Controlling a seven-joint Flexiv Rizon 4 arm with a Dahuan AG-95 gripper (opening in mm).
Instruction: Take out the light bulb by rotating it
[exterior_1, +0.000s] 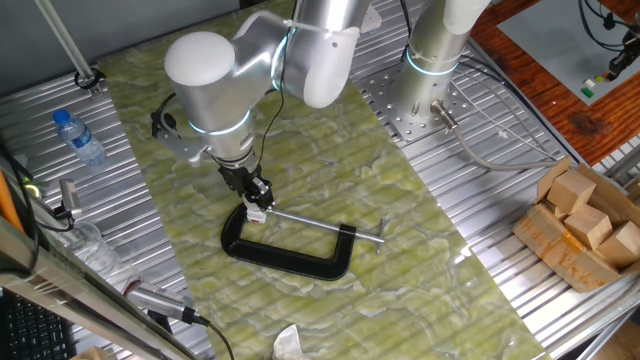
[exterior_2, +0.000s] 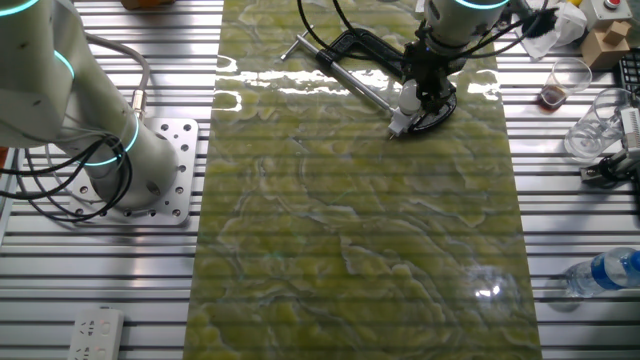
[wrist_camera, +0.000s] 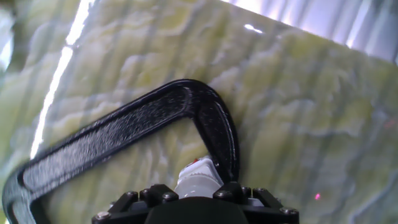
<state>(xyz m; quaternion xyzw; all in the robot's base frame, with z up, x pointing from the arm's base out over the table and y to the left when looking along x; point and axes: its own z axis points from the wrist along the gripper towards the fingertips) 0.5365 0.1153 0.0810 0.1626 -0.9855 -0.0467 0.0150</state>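
The light bulb (exterior_1: 257, 212) (exterior_2: 407, 98) is small and frosted white. It sits at one end of a black C-clamp (exterior_1: 300, 258) (exterior_2: 360, 45) that lies flat on the green marbled mat. My gripper (exterior_1: 256, 200) (exterior_2: 413, 92) comes down from above and is shut on the bulb. In the hand view the bulb (wrist_camera: 198, 179) shows white between my black fingers (wrist_camera: 160, 196), right beside the clamp's curved corner (wrist_camera: 217, 124). The clamp's steel screw rod (exterior_1: 325, 225) runs from the bulb end toward the clamp's other arm. What the bulb's base sits in is hidden.
A blue-capped clear bottle (exterior_1: 78, 137) (exterior_2: 605, 272) lies on the slatted table. A box of wooden blocks (exterior_1: 585, 225) stands at one side. A plastic cup (exterior_2: 560, 82), a power strip (exterior_2: 95, 335) and a second arm's base (exterior_1: 430, 100) (exterior_2: 150, 170) surround the mat.
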